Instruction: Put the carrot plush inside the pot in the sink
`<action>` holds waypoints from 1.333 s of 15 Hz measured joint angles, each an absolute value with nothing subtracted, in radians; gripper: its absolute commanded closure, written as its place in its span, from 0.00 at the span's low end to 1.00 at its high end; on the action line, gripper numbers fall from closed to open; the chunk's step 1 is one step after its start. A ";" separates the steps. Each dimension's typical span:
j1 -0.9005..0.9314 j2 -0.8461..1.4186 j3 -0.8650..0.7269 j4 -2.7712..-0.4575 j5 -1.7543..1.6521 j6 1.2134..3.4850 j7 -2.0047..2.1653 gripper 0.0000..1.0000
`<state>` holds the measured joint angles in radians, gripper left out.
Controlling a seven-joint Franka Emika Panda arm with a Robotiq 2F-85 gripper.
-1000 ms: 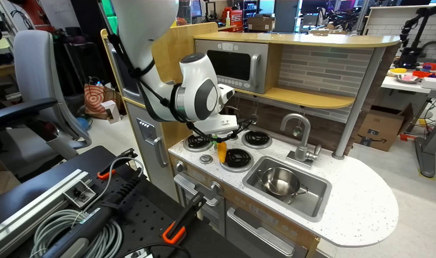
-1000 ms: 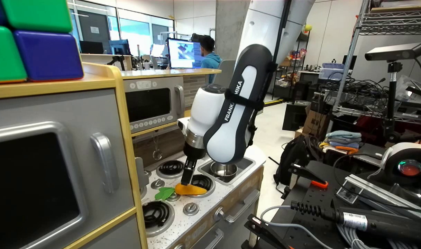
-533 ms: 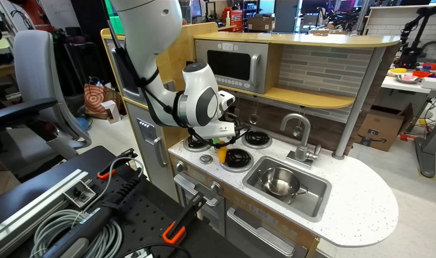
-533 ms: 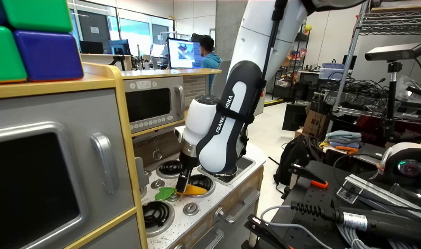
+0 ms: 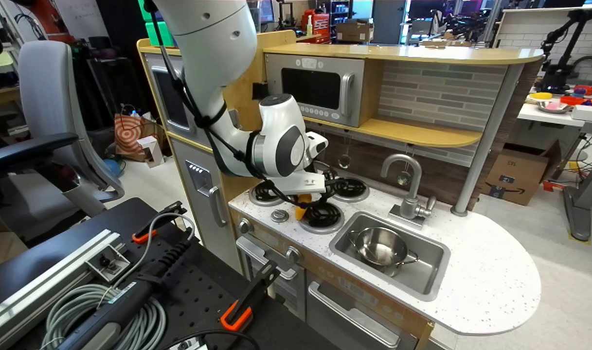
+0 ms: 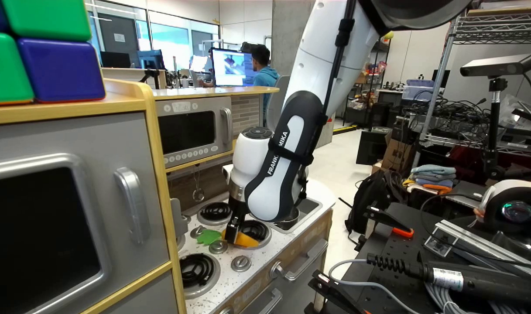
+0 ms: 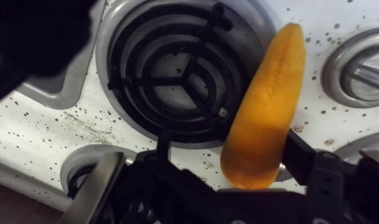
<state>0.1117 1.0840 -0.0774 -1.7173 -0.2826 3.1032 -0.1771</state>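
Since the earlier frames the arm (image 6: 287,148) has come down a little farther, and the carrot plush (image 7: 267,99) has been nudged slightly, its leafy end (image 6: 208,237) swung to a new place near a stove knob (image 6: 218,247) in an exterior view. Seen from the wrist, the gripper (image 7: 228,146) stands with its jaws spread apart, and the plush's thick orange end lies in the gap between the fingers (image 7: 300,158). It sits just beside the finger on the right of that view (whether the two actually touch, I cannot tell) and clearly apart from the one on the left. From there the body slants away, its narrower part overlapping the edge of a black-coiled burner (image 7: 184,81). So the plush is still over the stove area, outside the pot (image 5: 381,247), though I cannot tell whether all of it rests on the surface. The pot stands in the sink (image 5: 415,278) with its mouth facing up; in an exterior view the arm partly hides it. Behind the basin rises a curved faucet (image 5: 412,192), and the white speckled countertop (image 5: 490,277) surrounds the sink.
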 measured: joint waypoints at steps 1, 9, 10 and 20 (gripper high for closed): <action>0.112 1.090 -0.077 -1.708 -0.283 3.093 -0.172 0.53; 0.112 1.102 -0.075 -1.669 -0.283 3.066 -0.142 0.98; 0.112 1.101 -0.074 -1.668 -0.283 3.066 -0.142 0.96; 0.045 1.053 -0.230 -1.596 -0.245 2.922 -0.084 0.97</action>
<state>0.0455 1.0529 -0.2304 -1.5958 -0.2446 2.9216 -0.0845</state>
